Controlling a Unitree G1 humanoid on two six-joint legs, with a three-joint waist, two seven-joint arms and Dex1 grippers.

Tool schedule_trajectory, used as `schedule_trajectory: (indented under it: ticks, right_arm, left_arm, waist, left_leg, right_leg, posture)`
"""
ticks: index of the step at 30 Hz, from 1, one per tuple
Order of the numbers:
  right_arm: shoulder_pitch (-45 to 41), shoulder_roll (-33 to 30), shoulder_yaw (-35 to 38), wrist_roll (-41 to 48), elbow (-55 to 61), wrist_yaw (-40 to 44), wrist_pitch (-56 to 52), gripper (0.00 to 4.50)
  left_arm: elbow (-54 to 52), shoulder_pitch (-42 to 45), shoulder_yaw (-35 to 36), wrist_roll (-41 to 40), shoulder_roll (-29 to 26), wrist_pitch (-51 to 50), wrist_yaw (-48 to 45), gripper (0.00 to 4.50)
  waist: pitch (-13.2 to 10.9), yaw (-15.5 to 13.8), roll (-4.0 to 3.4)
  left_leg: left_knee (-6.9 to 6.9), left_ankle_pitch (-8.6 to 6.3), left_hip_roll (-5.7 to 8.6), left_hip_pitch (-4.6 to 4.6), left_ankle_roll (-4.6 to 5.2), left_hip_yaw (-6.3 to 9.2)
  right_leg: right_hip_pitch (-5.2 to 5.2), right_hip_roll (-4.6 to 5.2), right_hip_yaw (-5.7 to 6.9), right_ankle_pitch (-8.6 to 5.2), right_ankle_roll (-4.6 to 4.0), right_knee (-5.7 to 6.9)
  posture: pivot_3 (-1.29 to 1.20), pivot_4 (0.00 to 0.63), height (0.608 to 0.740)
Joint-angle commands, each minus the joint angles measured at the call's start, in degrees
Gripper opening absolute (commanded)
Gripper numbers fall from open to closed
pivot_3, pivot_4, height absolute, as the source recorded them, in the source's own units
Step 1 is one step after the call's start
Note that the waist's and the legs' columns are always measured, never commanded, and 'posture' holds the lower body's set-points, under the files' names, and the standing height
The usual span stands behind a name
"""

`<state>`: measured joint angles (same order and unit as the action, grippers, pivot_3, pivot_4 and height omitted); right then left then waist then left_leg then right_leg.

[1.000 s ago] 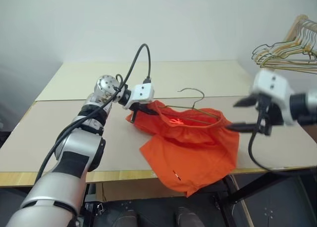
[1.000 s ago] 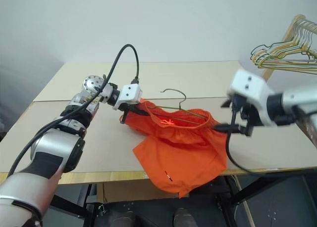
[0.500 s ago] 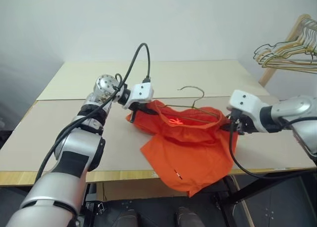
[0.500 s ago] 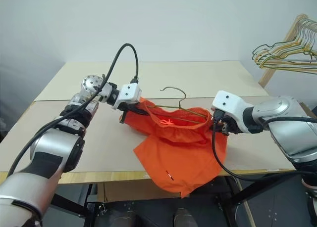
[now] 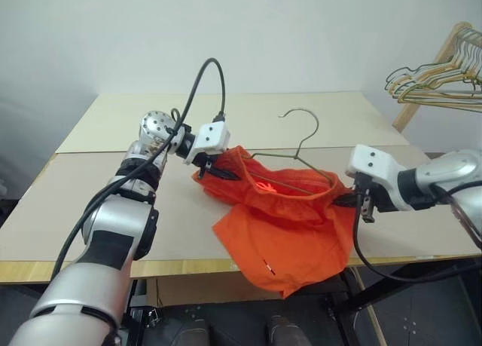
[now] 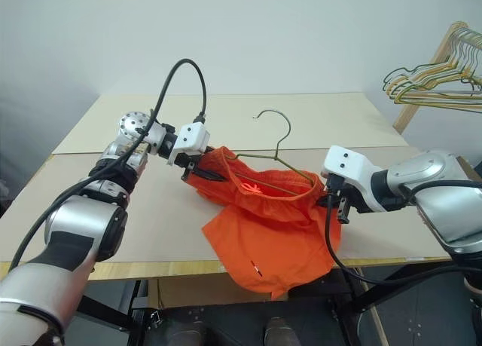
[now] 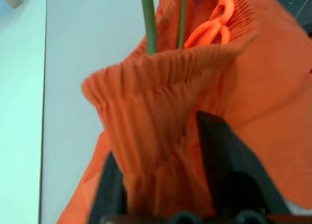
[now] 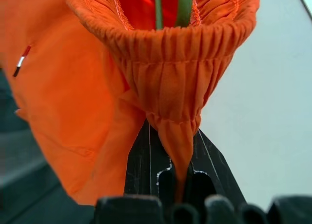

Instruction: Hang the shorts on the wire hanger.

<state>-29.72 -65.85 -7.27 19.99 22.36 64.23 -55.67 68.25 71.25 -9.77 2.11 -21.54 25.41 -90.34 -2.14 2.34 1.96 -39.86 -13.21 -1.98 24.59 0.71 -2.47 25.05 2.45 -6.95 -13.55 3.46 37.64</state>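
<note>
shorts (image 5: 290,218) overhanging table (image 5: 90,203) edge, grippers (image 8: 171,136) flanking

Silver-grey rounded shells with black joint bands are seen on both arms. White boxy wrist blocks are fitted, thick black cables are looped off them, and black fingers (image 8: 146,160) are mounted.

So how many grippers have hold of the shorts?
2. The left gripper has the waistband of the shorts between its fingers at one end; the right gripper pinches the other end.
</note>
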Motion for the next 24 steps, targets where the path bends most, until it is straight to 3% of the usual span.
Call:
schedule_trajectory:
  ticks: [1, 6, 11, 18, 24]
  right_arm:
    - [6.70, -0.99, 11.68, 4.82, 5.15, -1.91, -7.28, 0.00]
    - [18.51, 4.94, 29.24, 8.90, 12.60, -8.00, -21.35, 0.00]
    - [26.30, 14.84, 44.59, 7.60, 20.17, -15.59, -35.51, 0.00]
    - [38.82, 25.25, 64.41, 9.24, 25.50, -24.98, -36.83, 0.00]
    - [38.97, 25.97, 76.18, 15.22, 21.73, -33.36, -36.83, 0.00]
  left_arm:
    - [-1.55, 4.67, 4.40, -3.64, -1.91, -2.46, -0.33, 3.02]
    - [-3.47, 6.97, 12.67, -11.80, -2.24, -15.31, 2.35, 4.45]
    - [-14.70, 4.12, 18.13, -20.06, -0.42, -31.51, 6.53, 4.45]
    - [-44.26, -7.98, 19.85, -29.39, 5.23, -48.33, 21.14, 4.45]
    - [-59.19, -15.15, 18.88, -34.81, 7.93, -55.56, 29.41, 4.45]
  waist:
    - [0.00, -0.18, 0.00]
    - [0.00, 0.05, 0.01]
    - [0.01, 0.16, 0.01]
    - [0.05, 0.44, -0.05]
    - [0.20, 2.12, -0.27]
  left_leg:
    - [-0.02, 0.00, 0.00, 0.02, 0.00, 0.04]
    - [-0.04, 0.00, 0.01, -0.01, 0.00, 0.09]
    - [-0.05, 0.00, 0.02, -0.25, 0.00, 0.19]
    - [0.02, -0.02, 0.02, -0.61, -0.02, 0.23]
    - [0.14, -0.02, 0.02, -0.97, -0.03, 0.20]
  right_leg:
    - [0.00, 0.00, 0.03, 0.00, 0.00, 0.00]
    - [-0.04, 0.00, 0.03, -0.01, 0.02, 0.04]
    - [-0.27, -0.01, 0.08, -0.26, 0.43, 0.12]
    - [-0.71, 0.01, 0.10, -0.27, 0.43, 0.02]
    - [-1.00, 0.01, 0.05, -0.32, 0.47, -0.06]
  posture:
    - [-0.04, 0.000, 0.740]
    - [-0.05, 0.000, 0.740]
    - [-0.07, 0.000, 0.740]
    - [-0.11, 0.000, 0.740]
    - [-0.16, 0.000, 0.740]
